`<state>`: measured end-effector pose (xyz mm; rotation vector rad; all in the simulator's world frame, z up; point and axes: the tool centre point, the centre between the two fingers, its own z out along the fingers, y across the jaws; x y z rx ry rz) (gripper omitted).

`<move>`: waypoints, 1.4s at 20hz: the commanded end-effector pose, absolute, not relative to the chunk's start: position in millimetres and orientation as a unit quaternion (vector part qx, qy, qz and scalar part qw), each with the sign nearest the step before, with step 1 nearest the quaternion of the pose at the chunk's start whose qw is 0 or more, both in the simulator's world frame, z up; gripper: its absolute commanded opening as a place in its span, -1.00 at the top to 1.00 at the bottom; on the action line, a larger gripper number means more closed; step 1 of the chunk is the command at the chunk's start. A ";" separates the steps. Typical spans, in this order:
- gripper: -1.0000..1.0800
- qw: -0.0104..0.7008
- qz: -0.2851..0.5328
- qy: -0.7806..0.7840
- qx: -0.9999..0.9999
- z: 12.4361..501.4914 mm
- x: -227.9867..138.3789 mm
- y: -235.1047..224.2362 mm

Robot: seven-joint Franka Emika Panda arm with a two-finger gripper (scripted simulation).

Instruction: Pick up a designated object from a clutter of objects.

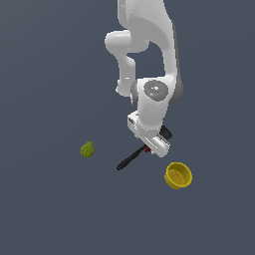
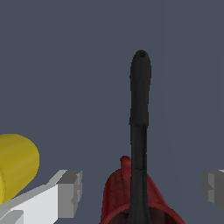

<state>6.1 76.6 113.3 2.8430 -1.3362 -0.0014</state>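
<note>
Right under the arm, the hand (image 2: 141,190) is hanging low over the black spatula (image 1: 130,158), which has its long thin handle sticking out toward the exterior view's left and its blade end mostly hidden behind the wrist. From the wrist view you can see the fingers (image 2: 70,192) spread wide apart, one on each side of the handle, with nothing gripped between them. So it's fully open and empty as far as I can tell.

Interesting bit: the small dark red cup (image 2: 120,197) sits right at the spatula, and the handle looks like it runs across or over it. I can't say for sure whether they're touching or just overlapping from that angle. The yellow bowl (image 1: 178,175) sits upright just beside the hand, toward the exterior view's right, and the lumpy yellow-green object (image 1: 87,149) is well apart on the exterior view's left, out of the way.

Progress-wise I'd call this lined up but not grabbed. The approach looks basically done, since the handle sits between the fingers. Still left: drop the last bit, close on the handle, lift it clear. My guess is the red cup is the annoying part, because closing there could catch it along with the spatula.
</note>
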 end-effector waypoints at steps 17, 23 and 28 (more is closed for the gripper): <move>-0.92 0.000 0.000 -0.428 0.904 62.8 5.8 76.5; 1.00 0.000 0.000 -0.428 0.904 62.8 5.8 76.5; 1.00 0.000 0.000 -0.428 0.904 62.6 5.6 76.0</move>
